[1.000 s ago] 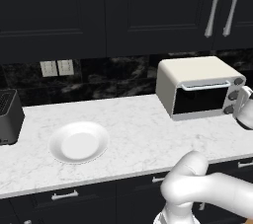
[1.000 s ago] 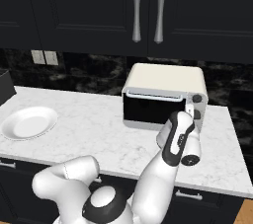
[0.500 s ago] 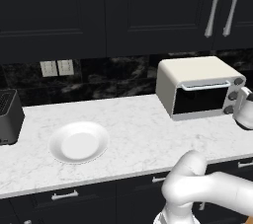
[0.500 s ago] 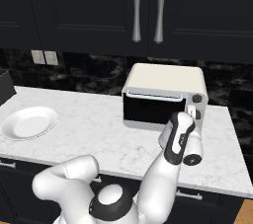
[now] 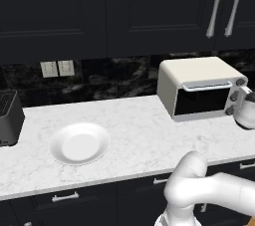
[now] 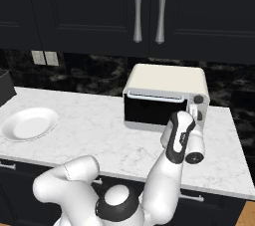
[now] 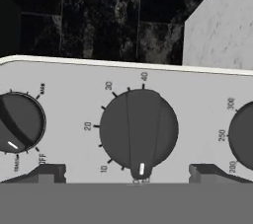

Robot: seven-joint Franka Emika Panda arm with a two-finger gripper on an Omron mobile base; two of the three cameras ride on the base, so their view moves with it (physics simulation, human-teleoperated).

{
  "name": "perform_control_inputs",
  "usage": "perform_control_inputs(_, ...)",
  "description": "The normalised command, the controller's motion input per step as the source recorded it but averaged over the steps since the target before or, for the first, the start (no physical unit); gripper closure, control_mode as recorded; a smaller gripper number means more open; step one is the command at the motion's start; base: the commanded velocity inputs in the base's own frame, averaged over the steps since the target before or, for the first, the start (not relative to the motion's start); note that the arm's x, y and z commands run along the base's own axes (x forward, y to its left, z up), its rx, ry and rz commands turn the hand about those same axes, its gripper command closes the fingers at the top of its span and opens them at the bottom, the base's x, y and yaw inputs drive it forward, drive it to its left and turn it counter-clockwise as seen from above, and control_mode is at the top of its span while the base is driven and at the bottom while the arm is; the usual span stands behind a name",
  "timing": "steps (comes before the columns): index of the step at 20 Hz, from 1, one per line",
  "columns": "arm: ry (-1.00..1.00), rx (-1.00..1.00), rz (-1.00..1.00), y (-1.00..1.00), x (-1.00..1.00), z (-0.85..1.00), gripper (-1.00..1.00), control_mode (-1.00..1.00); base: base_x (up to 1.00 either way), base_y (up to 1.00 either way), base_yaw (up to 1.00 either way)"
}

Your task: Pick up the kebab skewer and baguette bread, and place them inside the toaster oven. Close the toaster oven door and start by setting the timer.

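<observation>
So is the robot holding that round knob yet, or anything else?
No, nothing is held. The tool is open, its two fingertips either side of the middle knob on the toaster oven, not gripping it.

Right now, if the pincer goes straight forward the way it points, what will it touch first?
Most likely the middle timer knob on the toaster oven; the open pincer is centred on it, fingertips either side. Exact depth is unclear.

the toaster oven [image 6: 164,95] stands at the right of the counter [image 5: 144,135] with its door [image 6: 154,111] shut — no way inside. open marble lies between it and the white plate [image 5: 79,144], with a black toaster [image 5: 9,117] at the far left. in the hand view the spread fingertips [image 7: 47,172] flank the middle knob [image 7: 139,129] — neighbouring knobs crowd either side.
</observation>
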Motion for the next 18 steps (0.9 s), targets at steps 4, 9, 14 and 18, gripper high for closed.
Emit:
perform_control_inputs(4, 0.01, 0.00, -0.01, -0.01, 0.19, -0.05, -1.00, -1.00, 0.00, 0.00, 0.00)
perform_control_inputs(9, 0.01, 0.00, -0.01, -0.11, 0.13, -0.07, -1.00, -1.00, 0.00, 0.00, 0.00)
perform_control_inputs(14, 0.01, 0.00, -0.01, -0.17, 0.08, -0.08, -1.00, -1.00, 0.00, 0.00, 0.00)
perform_control_inputs(18, 0.01, 0.00, 0.00, -0.17, 0.09, -0.09, -1.00, -1.00, 0.00, 0.00, 0.00)
